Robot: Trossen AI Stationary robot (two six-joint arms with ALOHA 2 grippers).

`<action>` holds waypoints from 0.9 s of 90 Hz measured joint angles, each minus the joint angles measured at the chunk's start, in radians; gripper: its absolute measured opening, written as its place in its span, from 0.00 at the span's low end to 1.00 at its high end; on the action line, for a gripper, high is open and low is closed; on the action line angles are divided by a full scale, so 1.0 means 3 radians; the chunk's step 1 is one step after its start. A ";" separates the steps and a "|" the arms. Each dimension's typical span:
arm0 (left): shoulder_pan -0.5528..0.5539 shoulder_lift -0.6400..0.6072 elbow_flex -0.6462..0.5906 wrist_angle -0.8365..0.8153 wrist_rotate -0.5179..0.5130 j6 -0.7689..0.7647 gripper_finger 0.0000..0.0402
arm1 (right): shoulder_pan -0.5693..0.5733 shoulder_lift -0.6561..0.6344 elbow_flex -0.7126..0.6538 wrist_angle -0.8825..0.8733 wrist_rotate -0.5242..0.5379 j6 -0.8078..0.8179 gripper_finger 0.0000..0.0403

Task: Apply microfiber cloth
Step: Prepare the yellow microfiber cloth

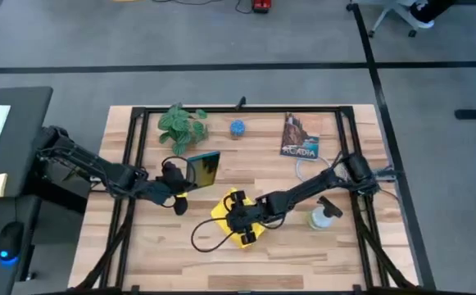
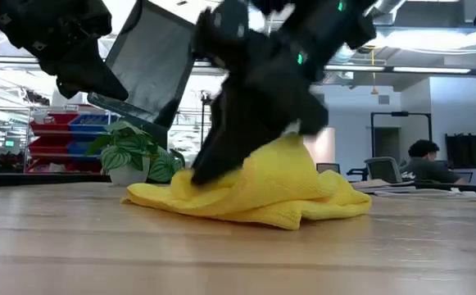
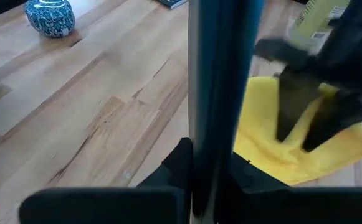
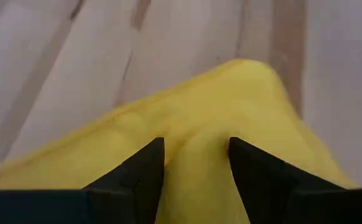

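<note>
**Right hand pinching the yellow cloth while the left holds the tablet up**

Right hand [image 1: 242, 223], in the high view, sits at about six o'clock on the light wooden counter [image 1: 303, 254], low over the bright yellow, soft, crumpled microfiber cloth [image 1: 224, 206]. At nine o'clock from it the left hand [image 1: 176, 176] holds the flat, dark-screened tablet [image 1: 205, 167] tilted up on edge. Toward twelve o'clock stand a green leafy potted plant [image 1: 182, 125], a small blue patterned jar [image 1: 237, 128] and a book with "ACADIA" on its cover [image 1: 300, 136]; a pale spray bottle [image 1: 321, 217] lies at three o'clock from the cloth.

Low view: the cloth [image 2: 262, 192] lies in a heap on the counter, with the right hand [image 2: 221, 164] pressed into its top and a peak of fabric rising against it. The tablet [image 2: 151, 61] hangs tilted above, at ten o'clock.

Left wrist view: the tablet's edge [image 3: 221, 93] runs up between the left hand's fingers, which are closed on it; the cloth [image 3: 274, 149] lies beyond.

Right wrist view: the fingers [image 4: 137, 171] stand partly apart, with a ridge of cloth [image 4: 196, 155] bunched between them; a firm grip is not shown.

My reading is that the step in hand is gathering the cloth. Next, the hand should close fully on the fold, lift it clear, and carry it to the screen at ten o'clock.
</note>
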 joint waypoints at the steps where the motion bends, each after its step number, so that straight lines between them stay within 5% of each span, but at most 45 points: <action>1: 0.0000 0.0000 0.0000 -0.0001 0.0000 0.0000 0.03 | 0.0000 0.0014 0.0010 -0.0017 0.0024 0.0014 0.40; 29: 0.0000 0.0000 0.0000 -0.0005 0.0001 0.0000 0.03 | 0.0002 0.0040 0.0282 -0.0488 0.0214 0.0287 0.03; 67: 0.0000 0.0000 0.0000 -0.0012 0.0002 0.0001 0.03 | 0.0128 -0.0390 0.0624 -0.0546 0.0156 0.0003 0.00; 81: 0.0000 0.0000 0.0000 -0.0012 0.0002 0.0001 0.03 | 0.0183 -0.0344 0.0613 -0.0653 -0.0259 0.0006 0.00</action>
